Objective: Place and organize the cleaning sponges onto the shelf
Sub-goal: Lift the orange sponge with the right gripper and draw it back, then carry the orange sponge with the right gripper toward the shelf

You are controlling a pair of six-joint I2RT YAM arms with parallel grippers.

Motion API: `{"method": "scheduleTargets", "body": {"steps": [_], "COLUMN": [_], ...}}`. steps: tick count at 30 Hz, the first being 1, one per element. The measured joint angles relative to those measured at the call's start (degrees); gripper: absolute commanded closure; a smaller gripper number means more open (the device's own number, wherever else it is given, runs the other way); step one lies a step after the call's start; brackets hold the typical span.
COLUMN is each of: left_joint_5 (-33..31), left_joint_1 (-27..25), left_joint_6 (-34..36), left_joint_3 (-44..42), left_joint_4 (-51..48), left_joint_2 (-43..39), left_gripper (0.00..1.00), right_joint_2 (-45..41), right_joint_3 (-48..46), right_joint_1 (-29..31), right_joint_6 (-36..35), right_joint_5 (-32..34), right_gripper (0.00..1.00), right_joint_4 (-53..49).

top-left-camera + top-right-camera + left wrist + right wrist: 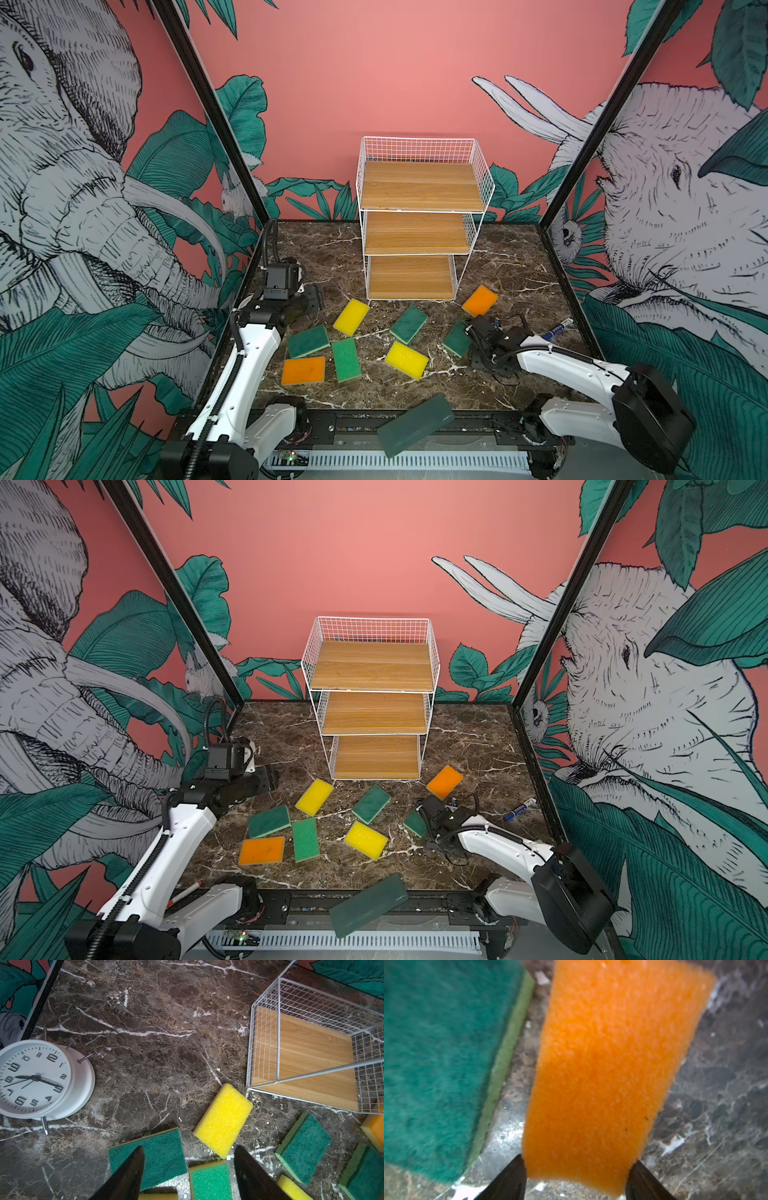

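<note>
left claw (189, 1147) held spread near green sponge (160, 1147), right claw (578, 1158) astride orange sponge (612, 1064), pinch cannot be told, 3-board shelf (415, 232) centred

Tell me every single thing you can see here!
yellow rectangular foam sponges: two, yellow, mid-table.
orange rectangular foam sponges: two, orange, one front-left, one back-right.
green rectangular foam sponges: four, three dark, one lighter, scattered between.
white wire-grid shelf with wooden boards: one, white and wood, table's back.
flat translucent slab: one, dark green, front edge.
round alarm clock: one, white, on the table, left wrist view.
marker pen: one, blue, right side.
marble table: one, dark brown.
left pincer: black, open, above the left sponges.
right pincer: black, fingers flanking the far orange sponge; grip unclear.
</note>
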Motion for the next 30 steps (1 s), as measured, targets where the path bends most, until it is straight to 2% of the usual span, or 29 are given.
{"method": "scheduleTargets", "body": {"steps": [7, 14, 21, 30], "left_joint_5": [0.0, 0.6, 1.3, 1.4], "left_joint_1": [0.0, 0.0, 0.0, 0.0], "left_joint_6": [0.9, 1.4, 2.4, 4.4], "left_joint_3": [0.0, 0.0, 0.5, 1.6], "left_joint_4": [-0.6, -0.7, -1.0, -1.4], "left_joint_2": [0.0, 0.8, 1.8, 4.0], "left_gripper": [0.3, 0.3, 0.3, 0.3], "right_joint_2": [0.0, -4.0, 2.2, 1.5], "right_joint_3": [0.5, 0.5, 1.3, 0.4], "right_joint_1": [0.0, -3.0, -3.7, -6.7], "right_joint_6": [1.7, 4.5, 5.2, 7.1], "right_joint_5": [1.5, 4.1, 3.5, 2.1], "right_gripper": [0.15, 0.16, 0.12, 0.12], "right_joint_4": [-1.4, -1.9, 0.6, 4.1]}}
